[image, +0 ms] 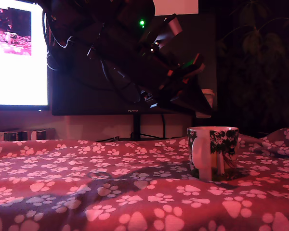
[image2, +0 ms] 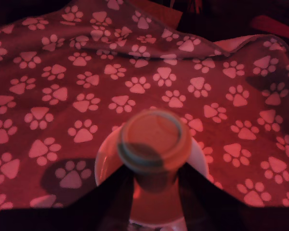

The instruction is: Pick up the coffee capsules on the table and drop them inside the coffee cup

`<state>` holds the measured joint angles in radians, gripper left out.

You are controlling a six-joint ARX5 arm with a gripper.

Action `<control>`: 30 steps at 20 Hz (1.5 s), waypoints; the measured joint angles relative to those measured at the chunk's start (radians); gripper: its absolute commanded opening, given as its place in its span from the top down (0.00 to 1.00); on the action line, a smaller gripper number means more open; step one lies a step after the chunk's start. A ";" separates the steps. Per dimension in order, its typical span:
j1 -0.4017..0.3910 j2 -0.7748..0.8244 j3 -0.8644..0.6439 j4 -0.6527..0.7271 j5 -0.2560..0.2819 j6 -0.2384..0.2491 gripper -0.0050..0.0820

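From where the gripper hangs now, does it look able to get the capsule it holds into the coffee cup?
Probably yes. The gripper holds the capsule directly above the coffee cup, whose white rim shows behind it in the wrist view, with nothing in between.

dim reddish light, glaring monitor (image: 17, 53)

Background clutter behind the red-draped surface

A bright monitor (image: 17, 53) glows in the upper left of the exterior view, showing a pink-toned picture at its top. A larger dark screen (image: 101, 96) fills the middle on a thin black stand (image: 136, 126), with cables (image: 108, 139) at its foot. Dim plant leaves (image: 255, 43) occupy the upper right, and small boxes (image: 21, 135) sit at the left edge.
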<state>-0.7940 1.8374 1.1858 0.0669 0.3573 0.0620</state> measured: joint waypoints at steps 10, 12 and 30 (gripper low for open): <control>-0.002 0.000 0.000 -0.019 0.000 0.000 0.40; -0.002 0.000 0.000 -0.019 0.000 0.000 0.40; -0.002 -0.002 0.000 -0.029 0.000 0.000 0.96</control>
<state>-0.7959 1.8355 1.1862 0.0380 0.3573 0.0620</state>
